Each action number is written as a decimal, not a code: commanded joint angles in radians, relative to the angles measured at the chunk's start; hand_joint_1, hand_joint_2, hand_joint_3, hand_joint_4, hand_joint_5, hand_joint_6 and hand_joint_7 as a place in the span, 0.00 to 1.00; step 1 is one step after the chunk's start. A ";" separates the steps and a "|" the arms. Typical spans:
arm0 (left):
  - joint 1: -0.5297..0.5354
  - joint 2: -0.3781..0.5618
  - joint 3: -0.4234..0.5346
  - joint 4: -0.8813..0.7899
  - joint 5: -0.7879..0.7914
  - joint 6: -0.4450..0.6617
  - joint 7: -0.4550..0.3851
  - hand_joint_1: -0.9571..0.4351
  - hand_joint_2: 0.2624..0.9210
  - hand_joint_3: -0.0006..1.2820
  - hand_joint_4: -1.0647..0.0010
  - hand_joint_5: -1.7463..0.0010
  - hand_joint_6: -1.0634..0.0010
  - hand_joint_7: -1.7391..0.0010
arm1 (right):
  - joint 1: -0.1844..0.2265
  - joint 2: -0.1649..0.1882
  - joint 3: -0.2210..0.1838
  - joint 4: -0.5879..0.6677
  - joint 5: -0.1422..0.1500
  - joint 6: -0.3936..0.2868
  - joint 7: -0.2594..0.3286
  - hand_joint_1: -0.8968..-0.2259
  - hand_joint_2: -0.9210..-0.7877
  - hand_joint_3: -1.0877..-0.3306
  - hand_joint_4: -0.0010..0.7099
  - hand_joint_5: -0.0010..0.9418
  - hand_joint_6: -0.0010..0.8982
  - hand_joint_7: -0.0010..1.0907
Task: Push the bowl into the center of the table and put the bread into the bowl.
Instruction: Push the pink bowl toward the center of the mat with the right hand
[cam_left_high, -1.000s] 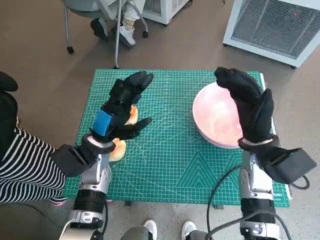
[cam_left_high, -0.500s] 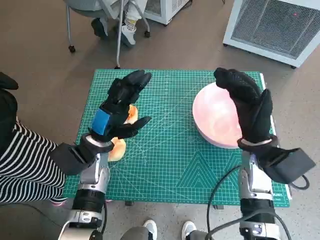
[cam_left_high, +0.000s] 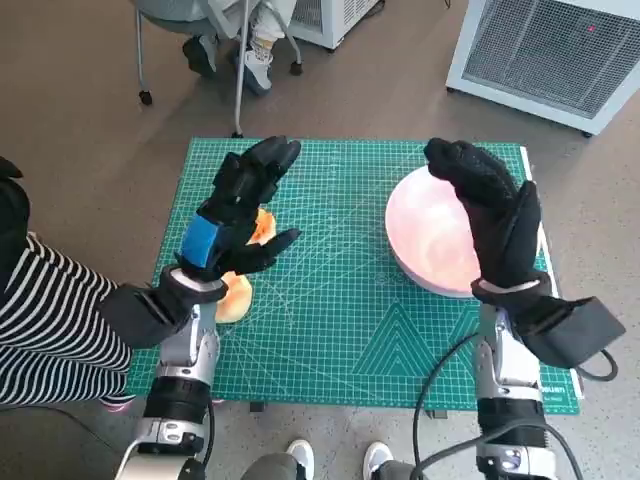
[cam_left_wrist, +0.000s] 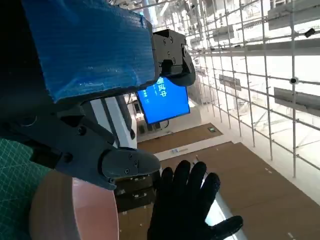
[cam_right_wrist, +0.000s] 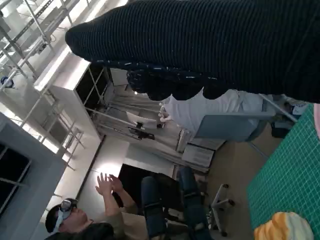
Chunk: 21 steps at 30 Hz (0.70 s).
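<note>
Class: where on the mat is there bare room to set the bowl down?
The mat is bare in its middle, between the bread and the bowl, and along the near edge. Its sides are crowded: left hand over bread, right hand over bowl.

You had bright, even light in the head view, soft shadows only, with lens bowing toward the edges. Both wrist views glared white from windows around 1 and 10 o'clock; the glove (cam_right_wrist: 210, 45) up close was slightly blurred.
</note>
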 joint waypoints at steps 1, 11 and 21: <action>-0.017 -0.001 -0.001 0.011 0.016 -0.018 0.004 0.57 0.94 0.26 0.86 0.89 1.00 0.64 | 0.028 0.007 0.002 0.013 0.001 0.002 0.010 0.34 0.00 0.38 0.17 0.00 0.03 0.42; -0.021 -0.002 -0.003 0.016 0.028 -0.024 0.011 0.56 0.94 0.26 0.85 0.89 1.00 0.63 | 0.028 0.003 -0.001 0.016 0.005 0.005 0.014 0.34 0.00 0.38 0.17 0.00 0.01 0.44; -0.018 -0.008 -0.003 0.018 0.030 -0.028 0.010 0.56 0.94 0.26 0.85 0.89 1.00 0.64 | 0.042 -0.039 -0.035 0.003 0.029 0.006 0.037 0.33 0.00 0.39 0.19 0.01 0.02 0.46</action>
